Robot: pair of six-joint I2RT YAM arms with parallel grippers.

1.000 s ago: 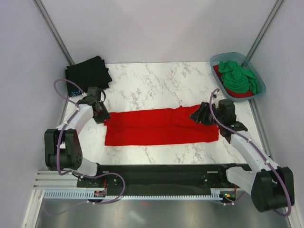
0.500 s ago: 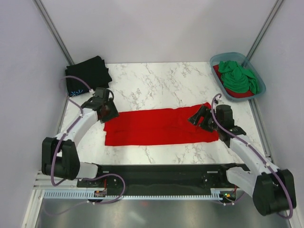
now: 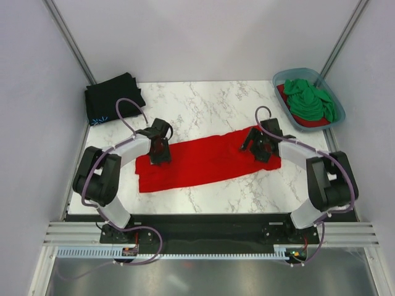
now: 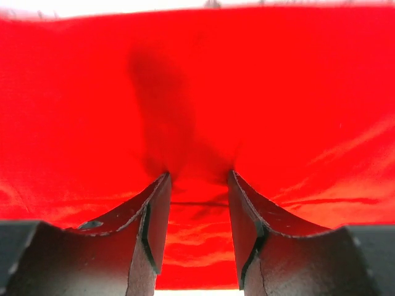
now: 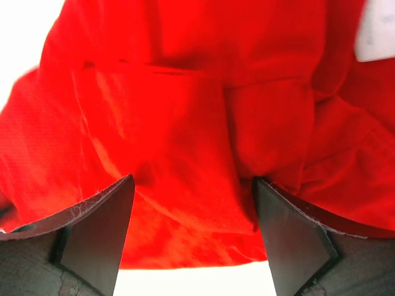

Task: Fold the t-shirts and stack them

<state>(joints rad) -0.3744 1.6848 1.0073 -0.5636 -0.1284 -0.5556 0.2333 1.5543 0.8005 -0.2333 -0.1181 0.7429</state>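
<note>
Entry, fold step. The landmark for all places is the red shirt (image 3: 210,161).

- You have the red shirt spread as a long band across the middle of the marble table (image 3: 210,102). Its right end lies slightly farther from the arm bases than its left end.
- Left gripper (image 3: 160,154): it sits on the left end of the red shirt, close to the far edge. In the wrist view, the fingers (image 4: 154,209) stand partly apart with their tips down on the cloth. Red fabric shows in the gap, and a faint pucker rises at the tips. You cannot tell whether that pucker is nipped.
- Right gripper (image 3: 258,147): it is over the right end of the red shirt, also by the far edge. Its jaws are spread wide with nothing clamped. The wrist view shows overlapping folds and a seam line in the cloth between them.
- Black shirt (image 3: 114,95): it is folded and lies well apart from the red shirt, beyond its left end at the far left corner of the table. A small light-blue mark shows on its near edge.
- Tub (image 3: 296,71): it stands beyond the right end of the red shirt, at the far right corner. A crumpled green shirt (image 3: 308,98) fills it, lying on top of a second red one (image 3: 313,123) whose edge shows at the near side.
</note>
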